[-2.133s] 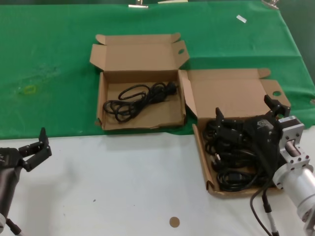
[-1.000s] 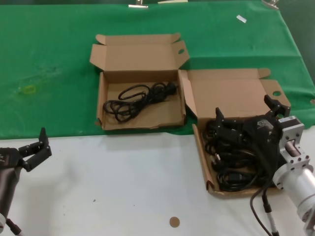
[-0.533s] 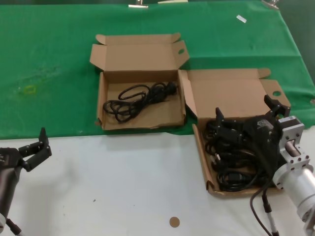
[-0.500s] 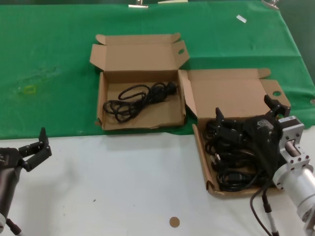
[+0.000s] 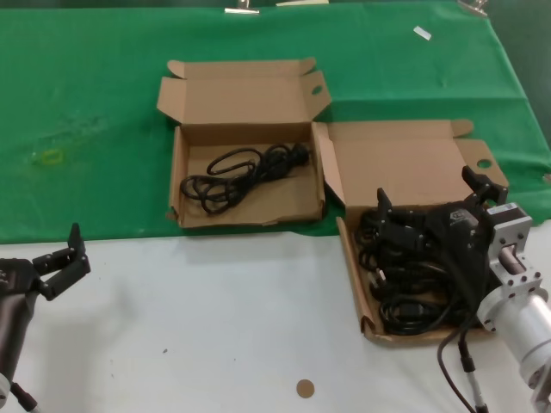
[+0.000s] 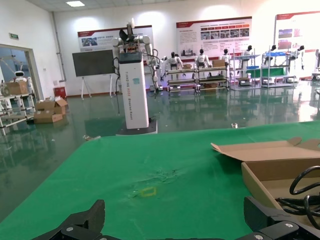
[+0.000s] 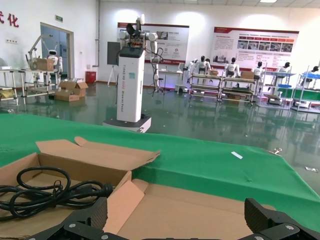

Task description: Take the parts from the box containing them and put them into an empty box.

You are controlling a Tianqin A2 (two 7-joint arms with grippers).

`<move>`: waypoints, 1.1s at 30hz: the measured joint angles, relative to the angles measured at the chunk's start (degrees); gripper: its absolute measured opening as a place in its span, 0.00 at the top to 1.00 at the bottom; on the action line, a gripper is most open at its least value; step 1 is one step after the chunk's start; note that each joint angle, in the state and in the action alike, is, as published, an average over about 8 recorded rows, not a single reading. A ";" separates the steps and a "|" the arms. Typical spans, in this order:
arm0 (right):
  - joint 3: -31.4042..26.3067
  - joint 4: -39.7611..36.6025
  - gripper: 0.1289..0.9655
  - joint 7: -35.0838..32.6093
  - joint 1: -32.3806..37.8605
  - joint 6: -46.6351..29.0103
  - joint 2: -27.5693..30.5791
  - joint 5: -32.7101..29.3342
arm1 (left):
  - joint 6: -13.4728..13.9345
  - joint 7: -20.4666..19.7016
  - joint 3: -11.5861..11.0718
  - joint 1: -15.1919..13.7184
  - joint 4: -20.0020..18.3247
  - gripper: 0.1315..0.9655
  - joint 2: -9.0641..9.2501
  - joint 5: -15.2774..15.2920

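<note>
While one black cable (image 5: pixel 243 175) already lies coiled in the smaller cardboard box (image 5: pixel 182 194) on the green cloth (image 5: pixel 86 103), most of the work looks undone — the larger cardboard box (image 5: pixel 405 163), which sits just to the right of the smaller one and straddles the edge between the cloth and the white table (image 5: pixel 215 327), holds a dense heap of black cables (image 5: pixel 411 284). Both boxes stand open with their lids folded back and nearly flat, and their near corners almost touch. The pile in the larger box is tangled and loopy, cords overlapping one another, so I judge that lifting a single one free could drag its neighbours along. The lone cable in the smaller box is loosely looped, with its plug end toward the box's right side. The right gripper (image 5: pixel 430 206) hangs low over the heap at the rear of the larger box, its fingers spread wide and holding nothing — no cord is pinched between them. The left gripper (image 5: pixel 71 256) waits well apart at the left edge of the white table, its fingers also spread and empty.
</note>
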 joint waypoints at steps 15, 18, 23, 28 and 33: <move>0.00 0.00 0.00 0.00 0.00 0.00 0.00 0.00 | 0.00 0.00 0.00 0.00 0.00 0.00 0.00 0.00; 0.00 0.00 0.00 0.00 0.00 0.00 0.00 0.00 | 0.00 0.00 0.00 0.00 0.00 0.00 0.00 0.00; 0.00 0.00 0.00 0.00 0.00 0.00 0.00 0.00 | 0.00 0.00 0.00 0.00 0.00 0.00 0.00 0.00; 0.00 0.00 0.00 0.00 0.00 0.00 0.00 0.00 | 0.00 0.00 0.00 0.00 0.00 0.00 0.00 0.00; 0.00 0.00 0.00 0.00 0.00 0.00 0.00 0.00 | 0.00 0.00 0.00 0.00 0.00 0.00 0.00 0.00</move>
